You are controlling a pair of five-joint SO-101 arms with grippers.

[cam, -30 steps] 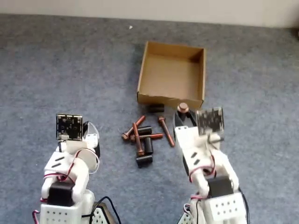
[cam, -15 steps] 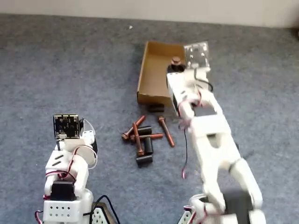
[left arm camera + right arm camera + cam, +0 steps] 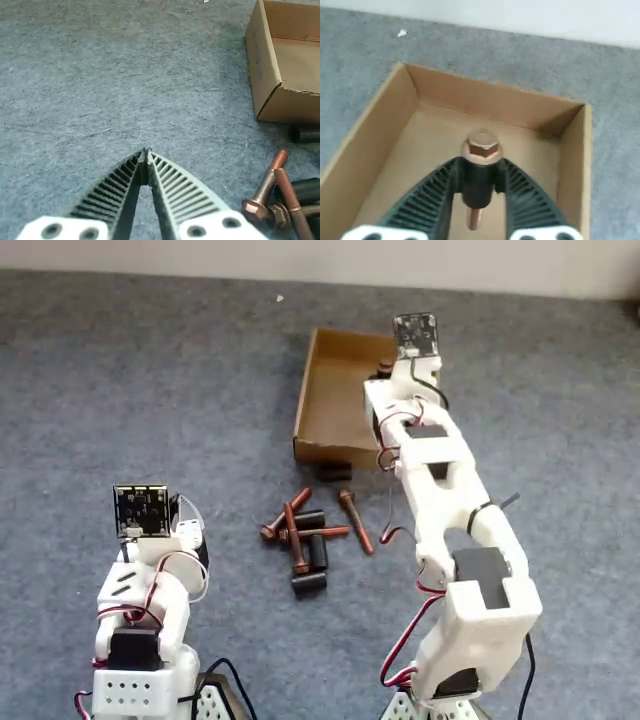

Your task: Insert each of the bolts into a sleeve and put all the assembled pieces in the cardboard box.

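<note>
My right gripper (image 3: 479, 185) is shut on an assembled piece (image 3: 479, 175), a copper bolt pushed through a black sleeve, held upright over the inside of the cardboard box (image 3: 440, 95). In the high view that arm stretches out over the cardboard box (image 3: 325, 390), with the held piece (image 3: 384, 368) at its tip. Several copper bolts (image 3: 296, 530) and black sleeves (image 3: 312, 560) lie in a loose pile on the carpet in front of the box. My left gripper (image 3: 145, 156) is shut and empty above bare carpet, left of the pile. The bolts (image 3: 272, 192) show beside it.
One black sleeve (image 3: 335, 472) lies against the box's front wall, seen too as a sleeve (image 3: 305, 134) in the left wrist view. Grey carpet (image 3: 150, 390) covers the whole work surface, with open room to the left.
The right arm has swung from in front of the box out over it, carrying the bolt-and-sleeve piece. The left arm has barely moved.
</note>
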